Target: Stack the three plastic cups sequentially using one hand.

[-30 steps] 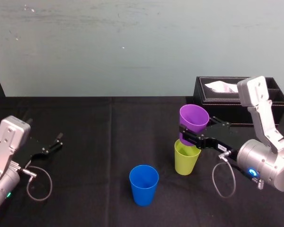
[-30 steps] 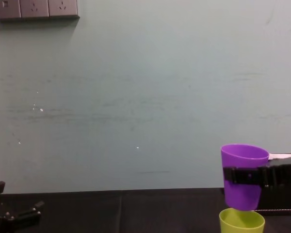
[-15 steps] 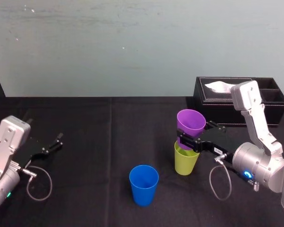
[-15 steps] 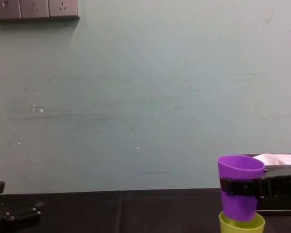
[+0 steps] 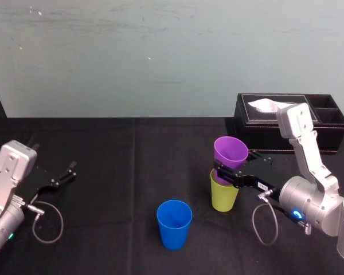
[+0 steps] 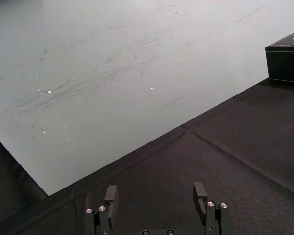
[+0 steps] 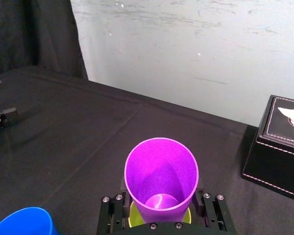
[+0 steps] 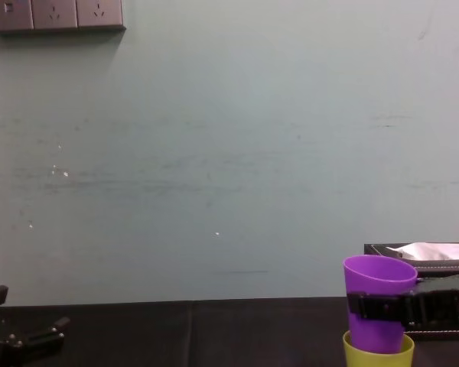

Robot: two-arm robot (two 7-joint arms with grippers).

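My right gripper [image 5: 226,171] [image 7: 161,210] [image 8: 376,306] is shut on the purple cup [image 5: 230,154] [image 7: 161,179] [image 8: 377,298]. The cup's lower part sits inside the lime-green cup [image 5: 223,195] [image 8: 378,353], which stands on the black table; a green rim [image 7: 132,215] shows under the purple one in the right wrist view. The blue cup [image 5: 174,223] [image 7: 22,222] stands alone, nearer me and to the left of the pair. My left gripper [image 5: 58,178] [image 6: 157,198] [image 8: 23,339] rests open at the table's left, holding nothing.
A black leather tissue box [image 5: 286,123] [image 7: 279,144] [image 8: 436,252] stands at the back right, behind the right arm. The black cloth [image 5: 132,166] covers the table up to a pale wall. A loose cable [image 5: 46,226] hangs by the left arm.
The right gripper has lowered the purple cup from above the green cup down into it. The left arm and blue cup have not moved.
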